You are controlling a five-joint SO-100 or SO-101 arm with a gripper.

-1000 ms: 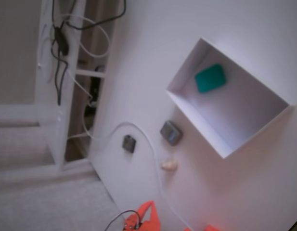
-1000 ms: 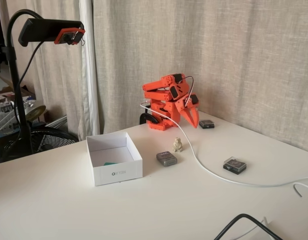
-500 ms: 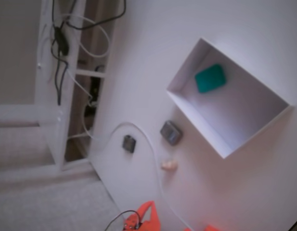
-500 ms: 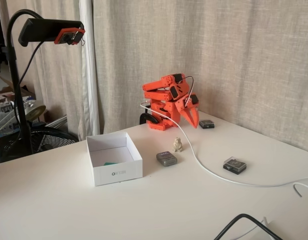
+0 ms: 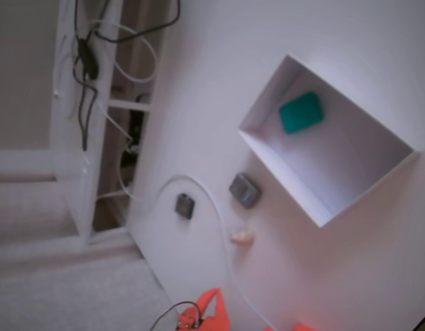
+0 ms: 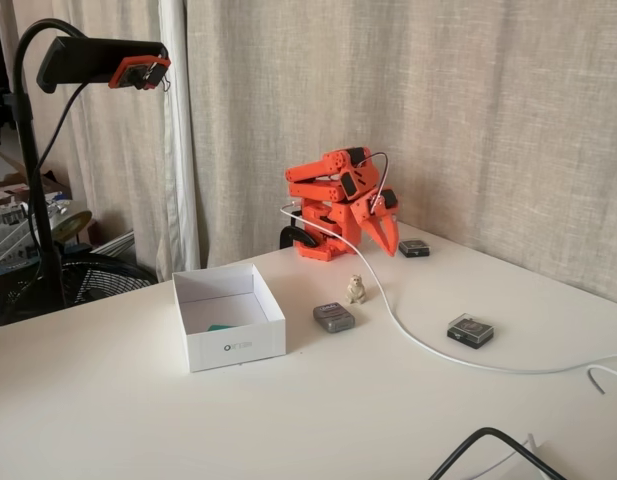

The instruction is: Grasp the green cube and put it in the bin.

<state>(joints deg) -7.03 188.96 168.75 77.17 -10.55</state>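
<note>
The task looked finished, as far as the pictures showed; the green cube (image 5: 300,112) lay inside the bin (image 5: 267,157), near one corner of it, and nothing seemed left except perhaps for the arm to rest. The arm was folded at the back of the counter (image 6: 318,420), well apart from the bin; its fingers (image 6: 386,229) pointed down and appeared close together, holding nothing. The cube was teal-green, matte, with rounded corners; in the side fixed view only a thin green edge (image 6: 221,327) showed over the front wall.
</note>
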